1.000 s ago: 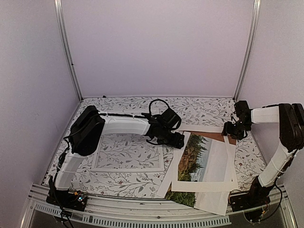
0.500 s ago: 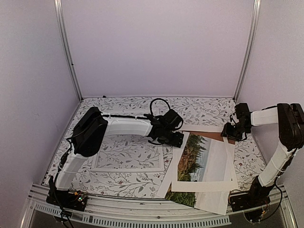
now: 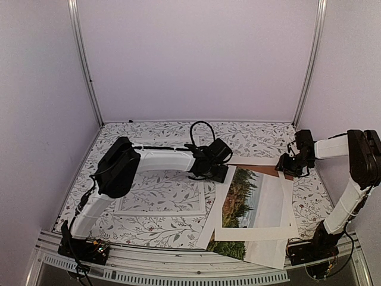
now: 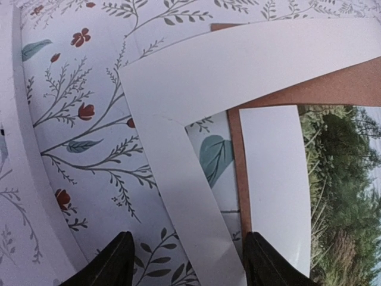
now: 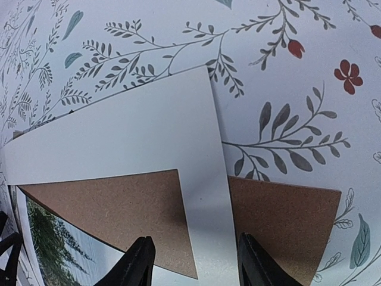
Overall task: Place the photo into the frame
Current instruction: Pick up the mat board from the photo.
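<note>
The photo [image 3: 245,199] lay face-up at the table's 4 o'clock. Its long axis ran approx 12-to-6, tipped slightly toward 1. The frame [image 3: 161,196] lay flat just beside it at its 9 o'clock, partly under the L arm. A white mat [image 3: 253,233] covered the photo's margins, w/ a brown backing board [image 5: 119,208] beneath. The left gripper [image 4: 189,265], fingers spread and empty, hovered at the mat's 11 o'clock corner, prob. the nearer tool. The right gripper [image 5: 196,268], likewise spread and empty, sat over the 1 o'clock corner.
</note>
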Controlling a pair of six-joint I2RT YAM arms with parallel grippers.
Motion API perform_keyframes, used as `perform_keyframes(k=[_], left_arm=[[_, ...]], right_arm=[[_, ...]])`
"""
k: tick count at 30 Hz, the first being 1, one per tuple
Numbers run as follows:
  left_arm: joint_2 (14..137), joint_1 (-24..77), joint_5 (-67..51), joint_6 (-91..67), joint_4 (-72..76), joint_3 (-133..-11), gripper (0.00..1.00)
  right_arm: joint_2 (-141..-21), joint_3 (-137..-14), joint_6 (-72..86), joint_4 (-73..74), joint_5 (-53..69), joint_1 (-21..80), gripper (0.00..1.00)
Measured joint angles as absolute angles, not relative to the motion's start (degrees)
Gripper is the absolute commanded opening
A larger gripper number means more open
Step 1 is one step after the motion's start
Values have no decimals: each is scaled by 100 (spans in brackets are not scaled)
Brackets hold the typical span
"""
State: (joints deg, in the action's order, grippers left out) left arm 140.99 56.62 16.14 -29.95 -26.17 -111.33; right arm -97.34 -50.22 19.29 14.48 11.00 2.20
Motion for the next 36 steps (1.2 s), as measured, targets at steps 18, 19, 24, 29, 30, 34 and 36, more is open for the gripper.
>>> perform_keyframes(k=[18,19,24,29,30,34,36], left_arm=[[14416,5699,2233,-2810,-2814,-11590,43],[14416,5699,2279,-2788,-2814,-11583,42],[14416,5699,2362,-2746,-2816,-11577,40],[14414,5684,2292,-2744,-2779,-11555,39],[14400,5671,2241,-2749,-2731,-11522,38],[14296,5586,1940,-2786,-2486,-11297,37],[14212,5537,1800,-2790,-2375,-11159,36]], right_arm=[[-9725,-5019,1955,1435,1186,222,58],[-9725,-5022,1955,1437,1186,222,58],[-9725,-5050,1955,1483,1184,222,58],[-9725,-5111,1953,1605,1173,222,59],[-9725,-5120,1953,1625,1170,222,59],[-9725,-5223,1946,1737,1168,222,60],[-9725,-5325,1942,1787,1168,222,60]])
